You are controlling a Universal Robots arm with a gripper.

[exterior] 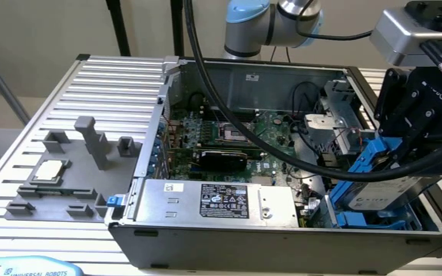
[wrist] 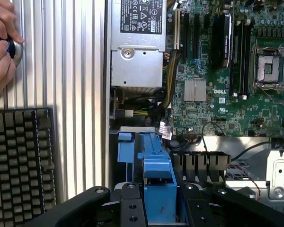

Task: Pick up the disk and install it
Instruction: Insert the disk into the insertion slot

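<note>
Now | tool (wrist: 158, 210) grips disk (exterior: 384, 194) above blue bay (exterior: 359, 219) | black cable (exterior: 305, 163) alongside

The arm (exterior: 271, 23) reaches from the top centre of the exterior view to its upper right corner and bends downward there. The gripper (exterior: 396, 164) hangs tilted at the exterior view's right edge, its black fingers (wrist: 132, 207) clamped on both sides of the disk (exterior: 374, 194).

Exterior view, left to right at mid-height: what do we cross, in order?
silver chip on the grey fixture → silver box with the black label, inside the open case → disk in its blue carrier, tilted over the case's right end
</note>
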